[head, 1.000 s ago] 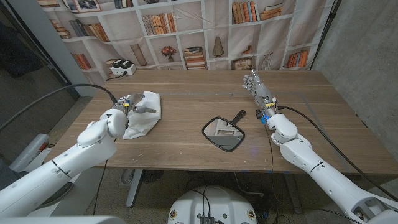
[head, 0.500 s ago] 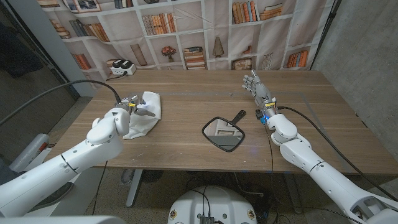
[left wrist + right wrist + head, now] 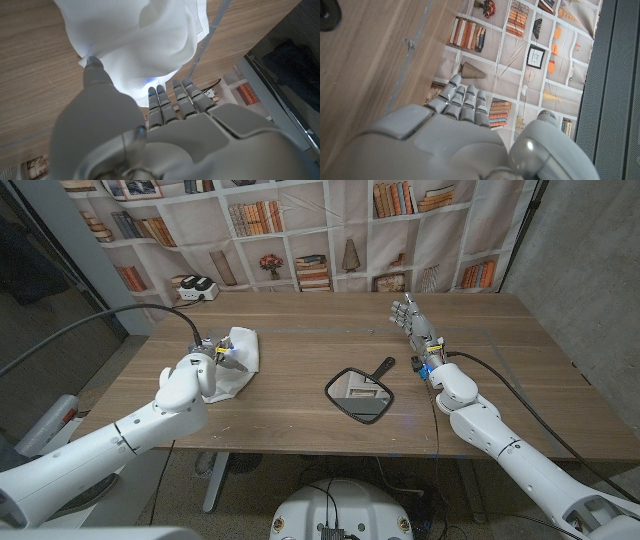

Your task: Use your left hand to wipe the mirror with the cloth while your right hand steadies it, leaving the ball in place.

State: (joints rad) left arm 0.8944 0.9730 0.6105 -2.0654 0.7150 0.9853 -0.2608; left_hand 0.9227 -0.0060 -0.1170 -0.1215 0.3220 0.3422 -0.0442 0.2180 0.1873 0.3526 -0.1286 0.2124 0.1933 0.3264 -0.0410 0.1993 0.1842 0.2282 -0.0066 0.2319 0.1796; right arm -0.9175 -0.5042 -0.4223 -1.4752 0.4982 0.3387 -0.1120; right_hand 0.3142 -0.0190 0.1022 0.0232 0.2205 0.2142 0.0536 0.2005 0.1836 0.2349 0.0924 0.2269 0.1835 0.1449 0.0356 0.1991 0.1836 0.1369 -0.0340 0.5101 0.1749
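Left hand (image 3: 205, 367) is over the crumpled white cloth (image 3: 238, 360) at about 9 o'clock on the wooden counter (image 3: 300, 340). In the left wrist view its fingers (image 3: 165, 100) curl down into the near edge of the folds and the thumb tip touches the fabric. Whether the cloth is actually pinched, I cannot tell.

Black-framed oval hand mirror (image 3: 361, 396) lies face up near counter centre, toward 6 o'clock. Its long axis runs on a diagonal, with the short black handle pointing toward 1 o'clock. From the left hand and cloth the mirror lies toward 4 o'clock, well apart, with bare wood between.

Right hand (image 3: 415, 320) stands at about 2 o'clock on the counter, fingers together and straight, holding nothing. The mirror lies toward 7 o'clock from it, handle end nearest.

Judgement: the right hand is the nearer to the mirror handle, and the cloth has the longer way to go. No ball is identifiable in these views.
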